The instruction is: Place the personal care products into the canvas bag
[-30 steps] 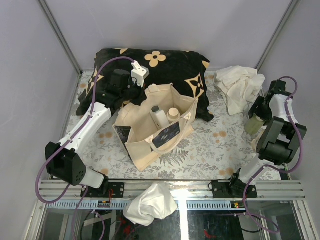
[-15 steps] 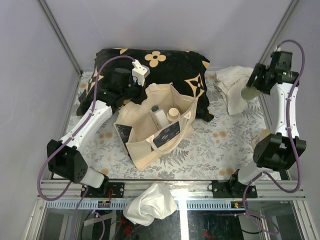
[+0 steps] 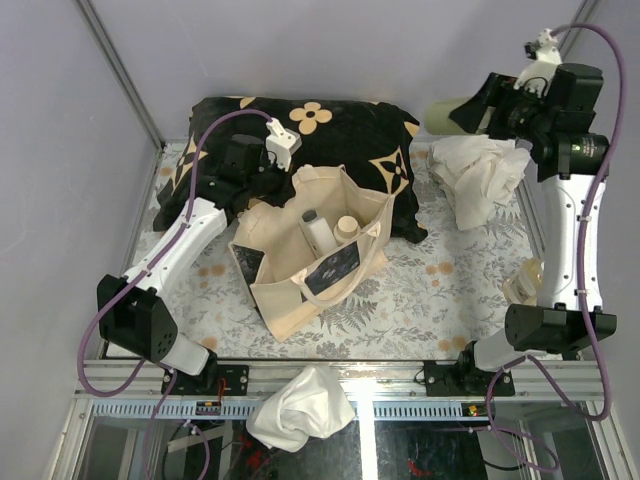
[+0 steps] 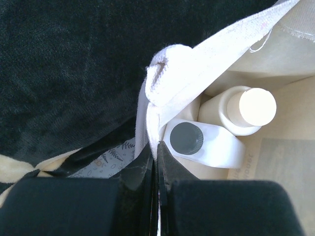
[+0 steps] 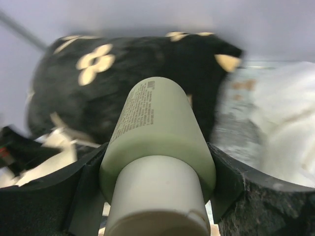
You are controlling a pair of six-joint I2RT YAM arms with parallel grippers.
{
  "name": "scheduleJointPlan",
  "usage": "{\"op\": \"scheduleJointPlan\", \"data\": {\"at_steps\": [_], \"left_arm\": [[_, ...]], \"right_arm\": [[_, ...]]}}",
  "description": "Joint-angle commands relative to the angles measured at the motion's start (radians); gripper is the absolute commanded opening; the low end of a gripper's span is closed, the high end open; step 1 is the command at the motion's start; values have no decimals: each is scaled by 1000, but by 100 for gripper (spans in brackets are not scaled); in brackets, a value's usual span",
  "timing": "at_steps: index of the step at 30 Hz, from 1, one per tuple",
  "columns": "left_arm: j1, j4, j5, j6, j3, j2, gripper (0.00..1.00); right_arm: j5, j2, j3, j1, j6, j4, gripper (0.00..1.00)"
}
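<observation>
Yellow-green plastic bottle [image 5: 157, 132], clamped between right fingers [image 5: 83, 196], newly lifted high, bound for cream canvas bag [image 3: 290, 290] pinched by left fingers [image 4: 140, 169]

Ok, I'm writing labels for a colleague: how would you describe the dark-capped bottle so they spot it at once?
Find the cream canvas bag standing open mid-table, in front of the black flowered cushion. Two bottles stand inside it; pick the white bottle on the left. It alone has a dark cap, its cream neighbour a pale one.
</observation>
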Motion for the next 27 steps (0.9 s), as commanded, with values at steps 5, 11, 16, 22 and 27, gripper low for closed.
{"op": "scheduleJointPlan", "data": {"at_steps": [5, 11, 16, 22, 27], "left_arm": [[-4, 6, 22, -9, 6, -8, 0], [-4, 10, 14, -13, 0, -17, 0], [-4, 10, -8, 1, 33, -7, 0], [-2, 5, -36, -2, 85, 11, 0], [-3, 0, -39, -2, 119, 16, 0]], "right_arm": [[-433, -85, -33, 137, 214, 437, 0], [-449, -90, -69, 286, 227, 439, 0], [-376, -97, -181, 446, 226, 450, 0], [-280, -90, -230, 593, 196, 399, 0], [-211, -91, -278, 667, 174, 360, 0]]}}
